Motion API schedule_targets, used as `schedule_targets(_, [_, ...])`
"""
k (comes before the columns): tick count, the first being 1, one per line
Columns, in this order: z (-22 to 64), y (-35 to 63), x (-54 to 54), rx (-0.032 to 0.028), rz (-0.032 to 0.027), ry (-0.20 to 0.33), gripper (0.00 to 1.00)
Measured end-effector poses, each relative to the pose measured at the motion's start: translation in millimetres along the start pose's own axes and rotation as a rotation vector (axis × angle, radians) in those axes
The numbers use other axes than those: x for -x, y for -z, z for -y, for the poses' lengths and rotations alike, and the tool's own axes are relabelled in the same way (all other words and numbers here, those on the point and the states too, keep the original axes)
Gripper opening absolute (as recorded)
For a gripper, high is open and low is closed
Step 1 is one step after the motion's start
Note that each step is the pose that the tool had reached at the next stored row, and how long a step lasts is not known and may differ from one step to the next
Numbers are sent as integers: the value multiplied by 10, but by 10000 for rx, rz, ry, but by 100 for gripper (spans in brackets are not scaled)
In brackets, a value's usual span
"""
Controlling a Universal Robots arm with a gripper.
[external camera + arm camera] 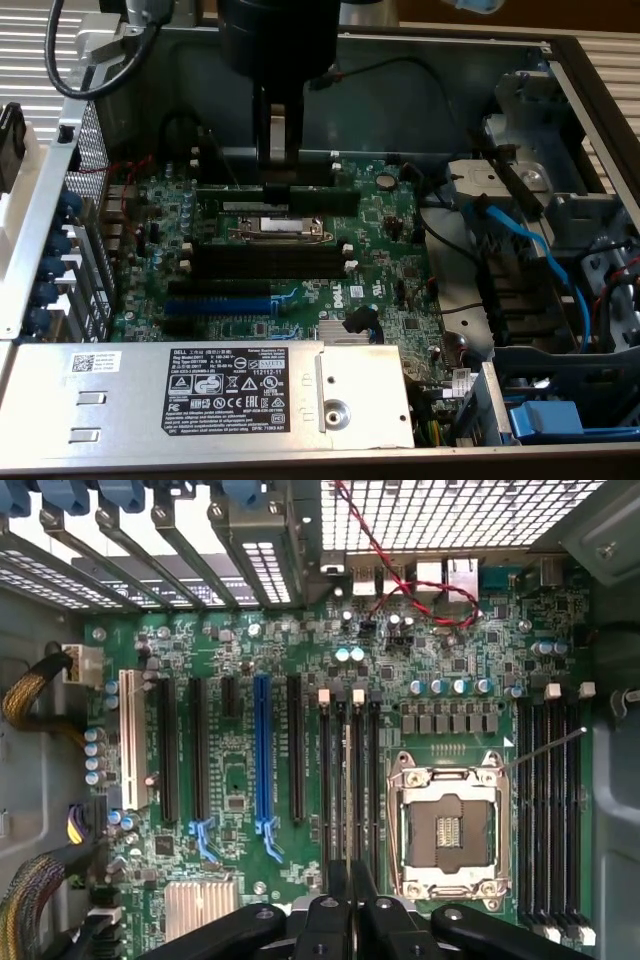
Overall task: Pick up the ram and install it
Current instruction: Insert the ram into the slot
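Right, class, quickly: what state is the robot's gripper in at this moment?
Gripper: closed, holding the ram on edge at the memory slots.

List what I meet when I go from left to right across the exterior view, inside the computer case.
Blue card clips → blue expansion slot → round coin battery → blue cable. Left out: the gripper and the ram it grips, because they overlap the slot in this order.

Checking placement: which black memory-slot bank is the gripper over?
The bank between blue expansion slot and silver CPU socket, under the gripped green ram; the other lies beyond it.
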State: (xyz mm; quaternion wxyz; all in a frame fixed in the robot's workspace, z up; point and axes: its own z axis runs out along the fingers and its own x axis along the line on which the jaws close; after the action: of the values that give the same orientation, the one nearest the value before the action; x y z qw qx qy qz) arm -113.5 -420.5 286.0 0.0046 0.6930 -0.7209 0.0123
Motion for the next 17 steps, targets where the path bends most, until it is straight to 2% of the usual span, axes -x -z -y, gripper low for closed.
schedule_targets(7, [0, -54, -60, -1, 0, 1, 12])
schedule_targets(12, [-27, -134, -59, -6, 0, 1, 12])
schedule_targets(17, [-56, -174, -59, -9, -1, 12, 12])
